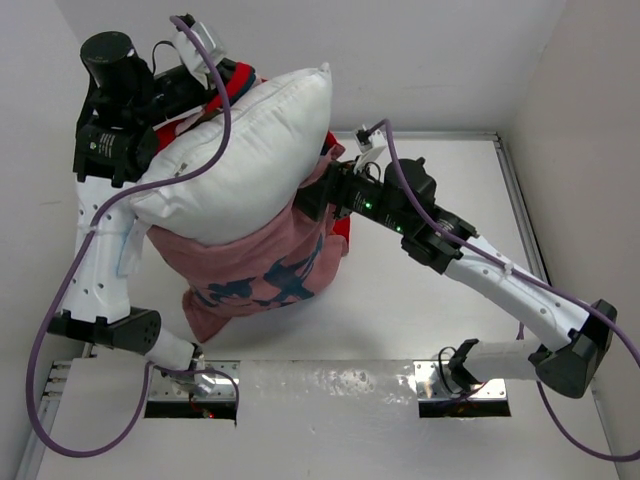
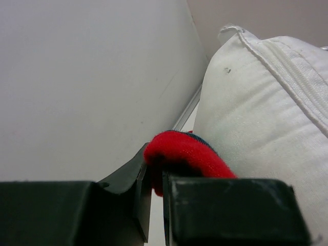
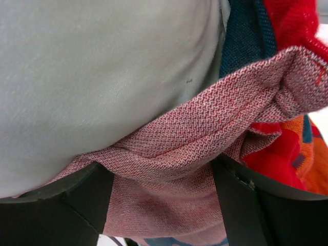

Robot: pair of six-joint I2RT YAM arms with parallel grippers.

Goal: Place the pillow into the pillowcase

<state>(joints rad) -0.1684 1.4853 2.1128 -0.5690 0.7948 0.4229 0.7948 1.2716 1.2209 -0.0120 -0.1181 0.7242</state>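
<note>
The white pillow (image 1: 240, 160) is lifted at the back left, its lower end sunk into the pillowcase (image 1: 255, 265), which hangs below it with the pale pink inside showing. My left gripper (image 1: 222, 82) is up behind the pillow's top. In the left wrist view it (image 2: 156, 184) is shut on a red fold of the pillowcase (image 2: 184, 151), right beside the pillow (image 2: 256, 118). My right gripper (image 1: 322, 200) is at the pillow's right side. In the right wrist view its jaws (image 3: 164, 205) stand wide apart, with pink pillowcase cloth (image 3: 205, 128) lying loosely between them under the pillow (image 3: 102, 66).
White walls close the table (image 1: 420, 300) in at the back and on both sides. A metal rail (image 1: 520, 200) runs along the right edge. The two arm base plates (image 1: 460, 385) sit at the near edge.
</note>
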